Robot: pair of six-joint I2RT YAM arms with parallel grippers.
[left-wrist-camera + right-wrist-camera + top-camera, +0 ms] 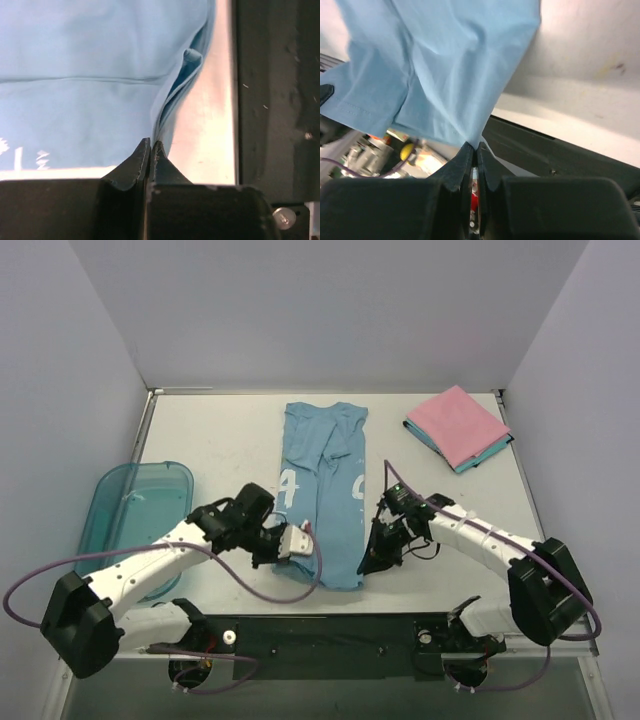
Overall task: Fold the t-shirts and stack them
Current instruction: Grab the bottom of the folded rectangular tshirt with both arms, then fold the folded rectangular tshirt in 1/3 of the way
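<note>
Light blue t-shirt (322,490) laid lengthwise at worktop (220,435) centre, hem toward near edge, white lettering shown. Pink t-shirt (458,423) stacked on teal t-shirt (470,464) at far right corner. Teal bin (135,510) placed along left edge. Left gripper (300,543) set at hem's left corner, right gripper (372,562) at hem's right corner.

Left wrist: fingertips (142,155) pressed together, folded shirt edge pinched between.

Right wrist: fingertips (465,155) closed tight, hem corner clamped between.
</note>
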